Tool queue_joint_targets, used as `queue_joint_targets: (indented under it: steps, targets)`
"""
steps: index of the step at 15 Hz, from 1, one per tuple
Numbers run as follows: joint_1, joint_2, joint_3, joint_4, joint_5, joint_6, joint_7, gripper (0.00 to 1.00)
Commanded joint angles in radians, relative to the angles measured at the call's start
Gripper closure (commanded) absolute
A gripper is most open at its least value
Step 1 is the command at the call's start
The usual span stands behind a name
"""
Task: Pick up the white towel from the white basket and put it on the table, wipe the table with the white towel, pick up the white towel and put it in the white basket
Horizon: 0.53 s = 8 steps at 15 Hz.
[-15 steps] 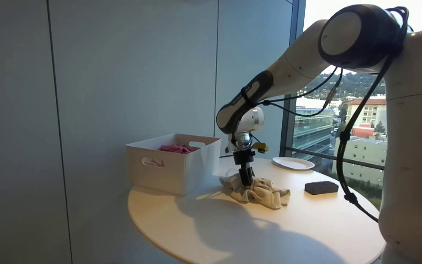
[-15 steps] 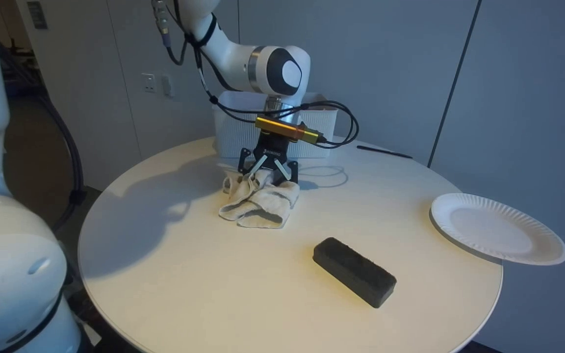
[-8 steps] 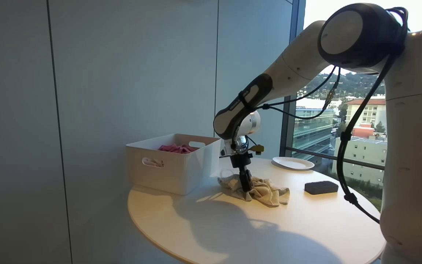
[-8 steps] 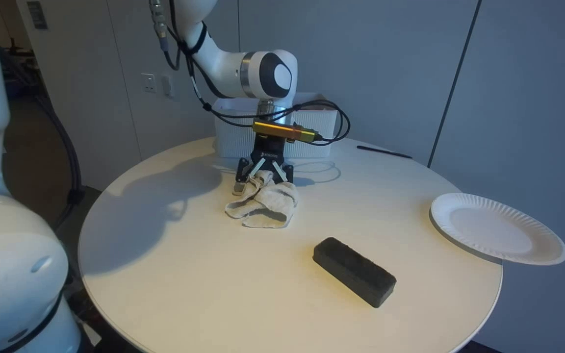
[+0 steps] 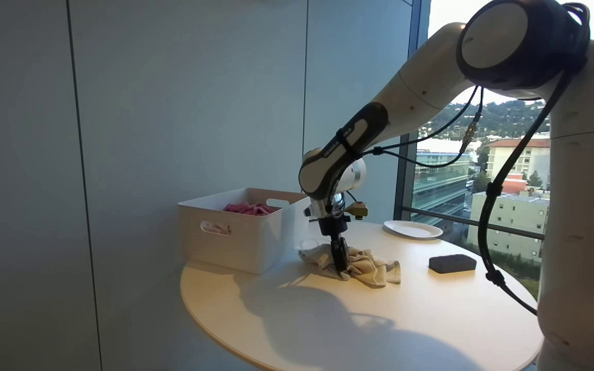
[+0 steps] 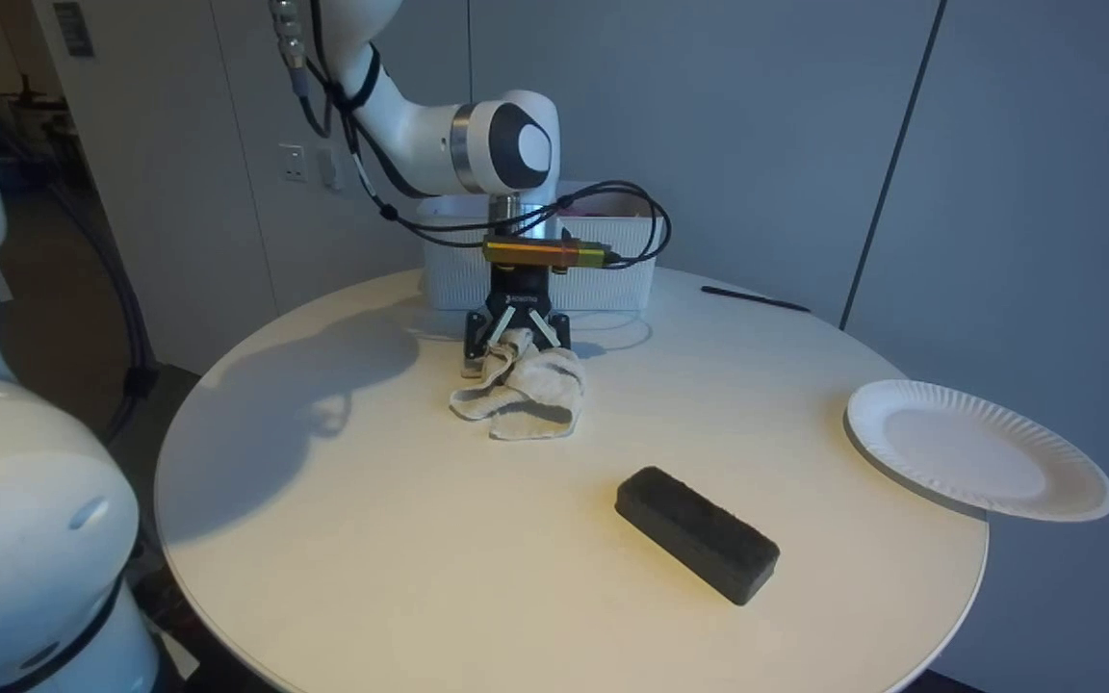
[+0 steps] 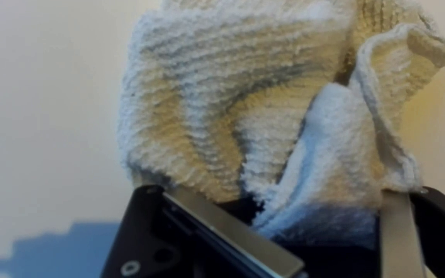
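Note:
The white towel (image 6: 540, 390), a crumpled off-white cloth, lies on the round cream table (image 6: 477, 577). My gripper (image 5: 341, 265) points down into its folds on the side nearer the white basket (image 5: 225, 247). Seen from the wrist, a fold of the towel (image 7: 330, 154) rises between the fingers, which are drawn in on it; cloth hides the fingertips. The basket stands at the table's edge against the wall, with pink cloth (image 5: 250, 208) inside, and is partly behind the arm in an exterior view.
A dark block (image 6: 699, 534) rests on the table. A white paper plate (image 6: 978, 448) overhangs the table's edge. Near the wall lies a thin black stick (image 6: 755, 299). Cables loop beside the wrist, near the basket.
The jaws have drawn together on the cloth. Gripper and towel have shifted slightly toward the basket side, the towel dragged along the table and bunched tighter.

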<state>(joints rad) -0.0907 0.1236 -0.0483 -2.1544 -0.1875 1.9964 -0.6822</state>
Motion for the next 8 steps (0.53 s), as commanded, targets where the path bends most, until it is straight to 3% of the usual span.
queue_joint_targets:
  steps: [1,8]
  targets:
    - [-0.036,0.088,-0.038,0.047,0.010,0.162,0.076,0.95]
    - [-0.094,0.208,-0.109,0.210,-0.031,0.312,0.255,0.95]
